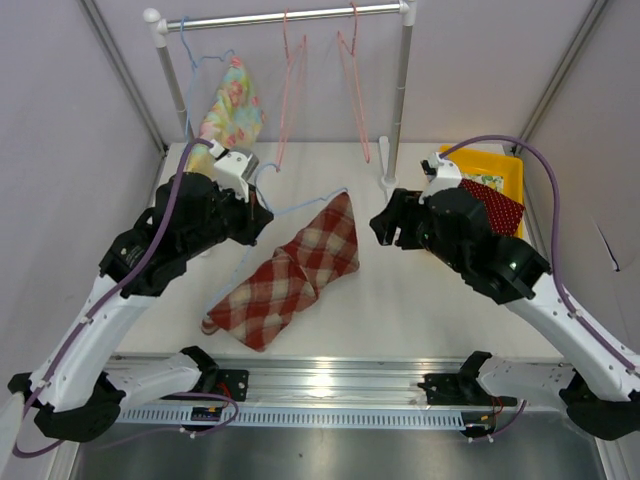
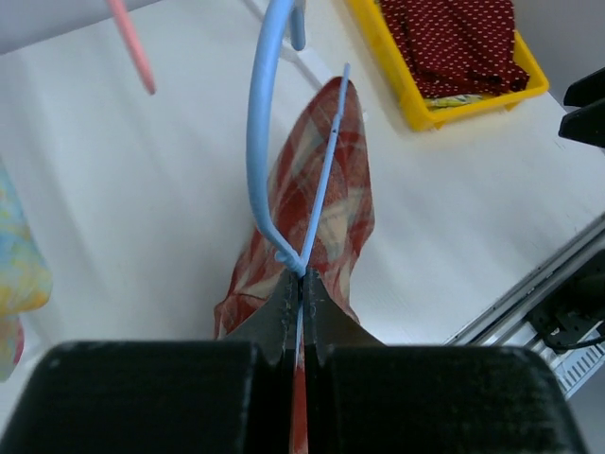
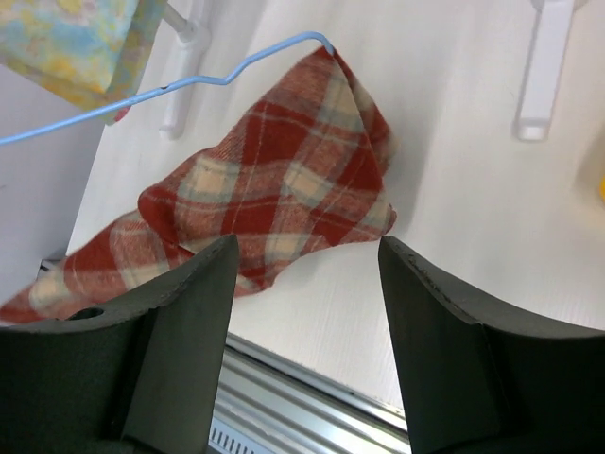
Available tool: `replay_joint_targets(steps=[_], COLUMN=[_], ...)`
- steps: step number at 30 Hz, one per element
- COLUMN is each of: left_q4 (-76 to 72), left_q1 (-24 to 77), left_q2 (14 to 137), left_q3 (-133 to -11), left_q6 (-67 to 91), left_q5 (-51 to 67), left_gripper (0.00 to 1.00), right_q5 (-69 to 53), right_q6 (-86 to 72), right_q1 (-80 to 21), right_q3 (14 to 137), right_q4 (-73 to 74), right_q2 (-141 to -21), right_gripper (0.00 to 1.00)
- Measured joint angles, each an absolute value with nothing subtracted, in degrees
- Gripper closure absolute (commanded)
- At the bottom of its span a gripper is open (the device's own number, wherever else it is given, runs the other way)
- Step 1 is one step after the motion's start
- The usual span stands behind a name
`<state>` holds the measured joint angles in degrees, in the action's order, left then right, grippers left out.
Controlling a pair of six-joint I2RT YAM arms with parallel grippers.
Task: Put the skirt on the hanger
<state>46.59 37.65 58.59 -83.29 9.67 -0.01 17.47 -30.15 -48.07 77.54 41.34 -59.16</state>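
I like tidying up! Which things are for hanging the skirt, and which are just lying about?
For the job: skirt, blue hanger, left gripper, right gripper.
Just lying about: yellow tray, pink hangers, flowery cloth.

The skirt [image 1: 290, 275] hangs from the hanger above the worktop [image 1: 420, 300], between the two grippers. The hanger [image 1: 305, 205] runs from the left gripper [image 1: 262, 222] to the skirt's rear end, touching it there. The right gripper [image 1: 380, 228] is right of the skirt, apart from it. The tray [image 1: 508, 165] is at rear right. The rack [image 1: 290, 17] stands behind, with a garment [image 1: 235, 105] hanging at its left.
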Motion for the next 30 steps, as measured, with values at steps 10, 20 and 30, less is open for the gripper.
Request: replay_joint_targets(steps=[10, 20, 30], left_q4=[60.1, 63.7, 64.2], left_q1=[37.6, 35.9, 27.9], left_q2=[61.4, 71.0, 86.4], left_q3=[-92.4, -103.8, -118.5], left_q6=[13.0, 12.8, 10.1], left_q5=[-10.9, -18.5, -18.6], left_gripper=[1.00, 1.00, 1.00], right_q5=[11.5, 9.3, 8.1], right_q6=[-27.9, -26.4, -24.9], right_q1=[-44.6, -41.3, -38.3], right_q3=[80.4, 82.3, 82.4], right_q4=[39.6, 39.1, 39.7], right_q2=[-66.1, -66.2, -64.8], right_gripper=[0.33, 0.33, 0.33])
